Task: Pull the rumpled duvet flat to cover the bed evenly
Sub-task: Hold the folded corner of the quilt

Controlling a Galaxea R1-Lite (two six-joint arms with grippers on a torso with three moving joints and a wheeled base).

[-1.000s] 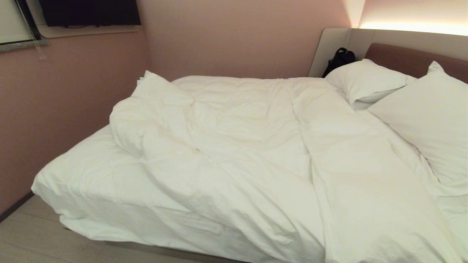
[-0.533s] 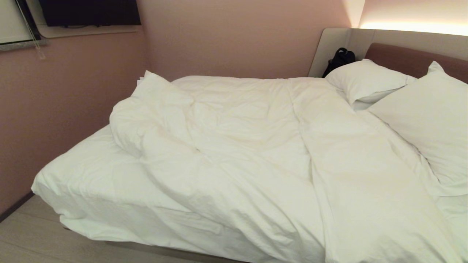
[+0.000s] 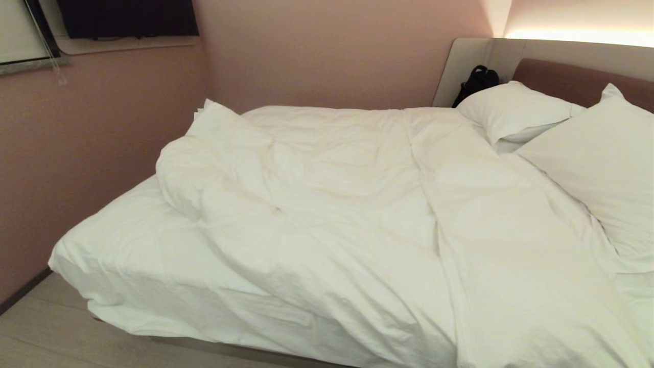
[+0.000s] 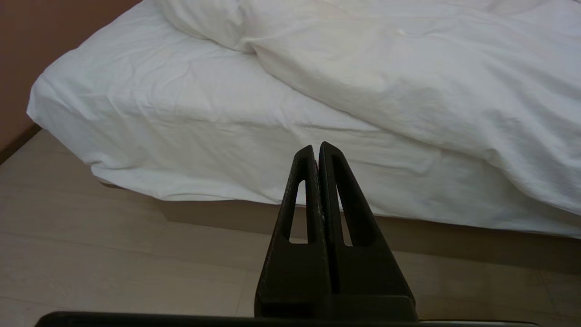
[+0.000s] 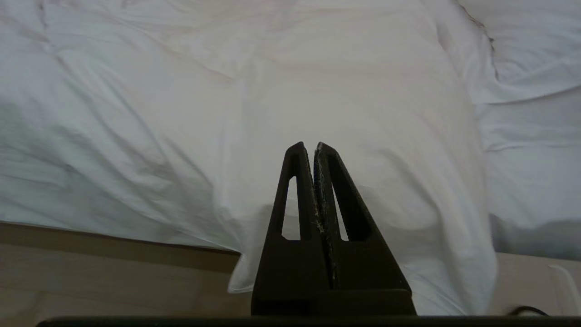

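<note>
The puffy white duvet [image 3: 357, 204] lies rumpled across the bed [image 3: 117, 255], bunched back from the foot end at the left so that bare sheet shows there. Its near edge hangs over the bedside toward me. Neither arm shows in the head view. In the left wrist view my left gripper [image 4: 317, 147] is shut and empty, out over the floor short of the bed's side, facing the sheet and the duvet [image 4: 408, 77]. In the right wrist view my right gripper [image 5: 310, 146] is shut and empty too, pointing at the hanging duvet [image 5: 317, 91].
Two white pillows [image 3: 516, 110] [image 3: 603, 163] lean at the brown headboard [image 3: 572, 82] on the right. A black bag [image 3: 477, 82] sits in the far corner. Pink walls [image 3: 76, 143] close off the bed's foot end and far side. Pale wood floor [image 4: 113, 263] runs along the near side.
The whole head view has shifted slightly to the right and down, so the camera moved. The bedding lies as before.
</note>
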